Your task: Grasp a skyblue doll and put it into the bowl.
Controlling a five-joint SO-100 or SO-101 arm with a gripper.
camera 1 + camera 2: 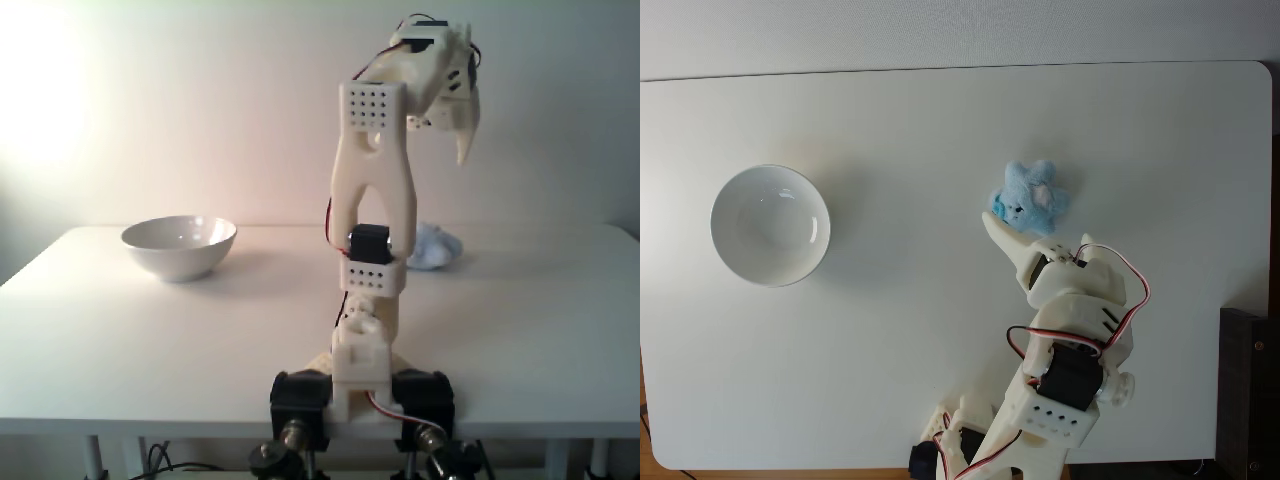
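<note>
On the white tabletop (pixel 940 330), the fluffy skyblue doll (pixel 1030 198) lay ungrasped, well apart from the glossy white ceramic bowl (pixel 770 225). Above it, the white pincer (pixel 1005 235) was raised for approach; its jaws were parted wide.

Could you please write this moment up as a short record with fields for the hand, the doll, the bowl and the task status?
hand: raised above the table, pointing down toward the doll in a fixed view; holding nothing; fully open
skyblue doll: lying on the table, right of the arm's base
bowl: upright, empty, at the left, apart from the doll
status: doll not yet grasped
</note>
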